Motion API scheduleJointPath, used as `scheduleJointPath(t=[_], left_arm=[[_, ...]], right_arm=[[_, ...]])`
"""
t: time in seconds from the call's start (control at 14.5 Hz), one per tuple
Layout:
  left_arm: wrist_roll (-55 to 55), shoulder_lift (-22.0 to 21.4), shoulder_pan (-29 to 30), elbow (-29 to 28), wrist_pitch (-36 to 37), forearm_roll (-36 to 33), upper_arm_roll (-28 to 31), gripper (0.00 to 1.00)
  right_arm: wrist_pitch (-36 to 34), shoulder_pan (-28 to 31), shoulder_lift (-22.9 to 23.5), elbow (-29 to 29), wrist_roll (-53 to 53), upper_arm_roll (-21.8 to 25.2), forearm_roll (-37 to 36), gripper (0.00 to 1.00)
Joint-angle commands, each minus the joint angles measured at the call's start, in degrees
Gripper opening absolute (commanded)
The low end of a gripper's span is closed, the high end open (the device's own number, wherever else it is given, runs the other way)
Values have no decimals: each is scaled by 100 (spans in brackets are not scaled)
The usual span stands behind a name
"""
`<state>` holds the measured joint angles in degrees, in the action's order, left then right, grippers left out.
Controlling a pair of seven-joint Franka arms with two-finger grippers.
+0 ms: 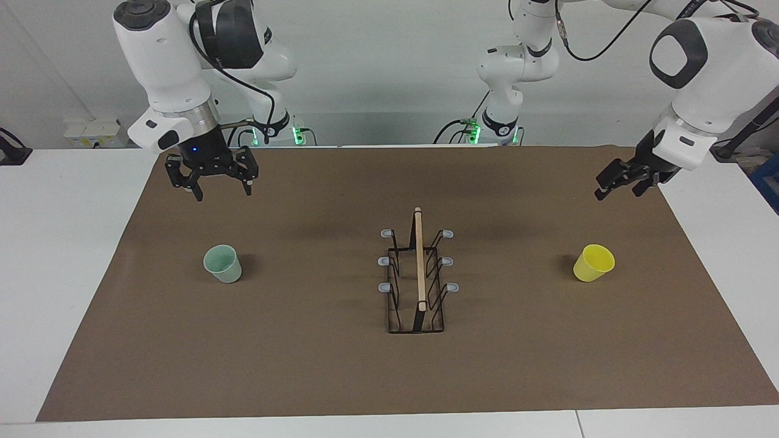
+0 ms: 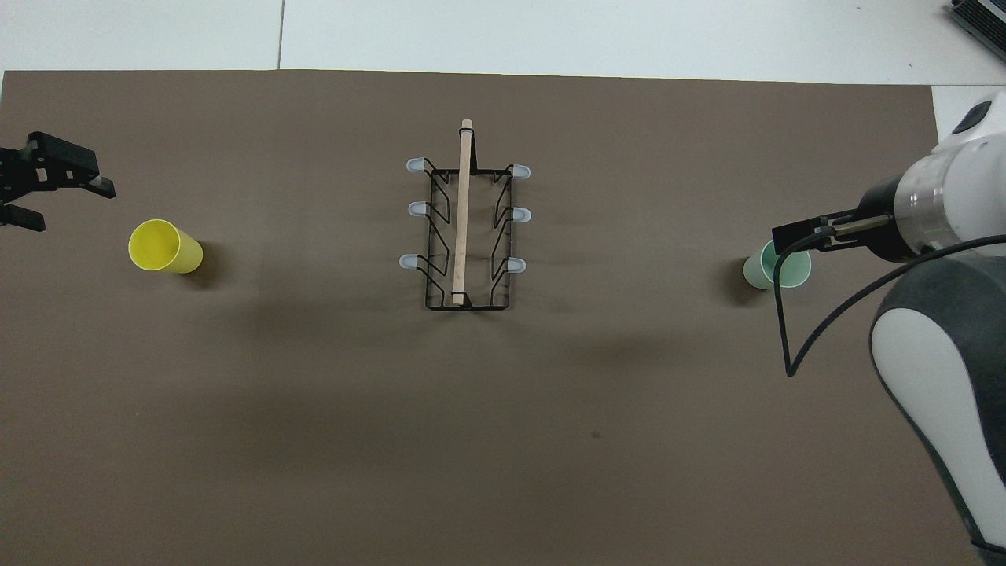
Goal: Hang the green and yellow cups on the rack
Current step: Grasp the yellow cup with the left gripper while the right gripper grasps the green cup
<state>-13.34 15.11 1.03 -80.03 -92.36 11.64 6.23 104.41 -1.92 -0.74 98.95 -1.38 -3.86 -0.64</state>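
Support: white table [image 1: 73, 255] covered by a large brown rectangular mat [image 1: 316, 371].
Centre of mat: narrow black wire rack [image 1: 417, 286] with a light wooden top bar and grey-tipped prongs, standing upright.
Right arm's end: pale mint green tapered plastic cup [image 1: 222, 264], upright.
Left arm's end: bright yellow tapered plastic cup [image 1: 593, 263], upright.
Spacing: both cups well apart from the rack.
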Motion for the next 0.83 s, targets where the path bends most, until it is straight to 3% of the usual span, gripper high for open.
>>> scheduleJointPath(t=[0.0,0.21,0.48,0.76], left_arm=[[-1034,578,3,697,254,355,263,100],[-2116,1185,3,1093,297,874,650,100],[-3093,2019,292,1743,333,998,661,100],[-3920,2513,679,1912,61,1410,678,100]], right_arm=[[27,42,-49,46,-64,-1,20,100],[27,51,-49,46,-99,8,20,100],[27,-19,-93,107,-134,-1,-278,100],[18,-19,-163,300,-432,8,-296,100]])
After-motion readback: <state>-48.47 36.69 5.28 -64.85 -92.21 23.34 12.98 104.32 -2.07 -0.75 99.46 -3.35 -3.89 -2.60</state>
